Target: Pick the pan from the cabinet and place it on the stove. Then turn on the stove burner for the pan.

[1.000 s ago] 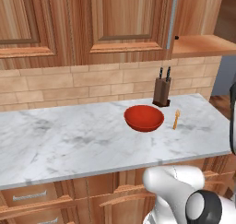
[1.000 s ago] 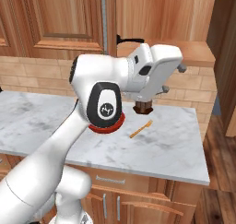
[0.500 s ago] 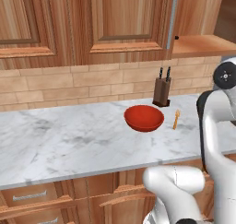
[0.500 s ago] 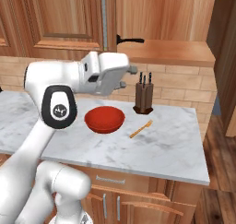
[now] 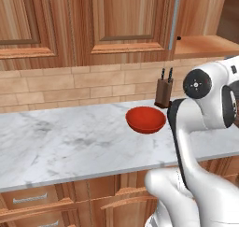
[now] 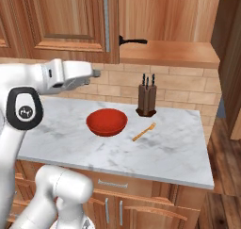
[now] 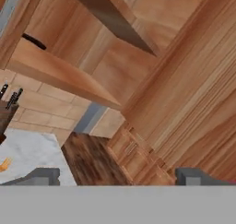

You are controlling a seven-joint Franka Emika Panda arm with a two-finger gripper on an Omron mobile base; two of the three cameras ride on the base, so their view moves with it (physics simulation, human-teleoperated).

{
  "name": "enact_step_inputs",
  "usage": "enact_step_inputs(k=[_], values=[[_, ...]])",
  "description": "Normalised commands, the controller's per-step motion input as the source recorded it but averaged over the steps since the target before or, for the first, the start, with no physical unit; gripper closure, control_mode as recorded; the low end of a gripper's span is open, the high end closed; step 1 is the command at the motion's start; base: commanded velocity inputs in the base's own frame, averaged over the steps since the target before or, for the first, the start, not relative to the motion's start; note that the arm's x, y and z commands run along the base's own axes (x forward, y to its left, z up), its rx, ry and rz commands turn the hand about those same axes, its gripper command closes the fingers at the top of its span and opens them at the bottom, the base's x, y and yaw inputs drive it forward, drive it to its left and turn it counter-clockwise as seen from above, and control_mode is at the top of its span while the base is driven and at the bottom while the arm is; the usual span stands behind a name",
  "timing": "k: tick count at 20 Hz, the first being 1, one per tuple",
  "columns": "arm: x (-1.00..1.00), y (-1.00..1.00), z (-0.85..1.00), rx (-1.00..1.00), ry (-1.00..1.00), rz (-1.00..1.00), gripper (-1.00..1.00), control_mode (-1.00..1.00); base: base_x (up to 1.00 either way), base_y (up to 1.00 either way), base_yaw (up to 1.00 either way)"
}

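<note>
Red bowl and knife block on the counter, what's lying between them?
In the right base view the stretch of marble countertop between the red bowl and the knife block is bare. The small orange utensil lies in front of that gap, not in it.

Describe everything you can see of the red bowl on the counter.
The red bowl is round, smooth and fairly shallow, a glossy red inside and out, and looks empty. It sits upright on the white marble counter, near the middle. A knife block stands behind it to the right, and a small orange utensil lies beside it. Neither touches it.
</note>
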Motion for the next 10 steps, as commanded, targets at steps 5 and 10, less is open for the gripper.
enact_step_inputs(k=[5,10], values=[[0.13,0.65,0.0,0.26,-0.09,0.22,-1.0,-1.0,0.0,0.0,0.0],[0.09,0.18,0.0,0.22,-0.14,0.36,-1.0,-1.0,0.0,0.0,0.0]])
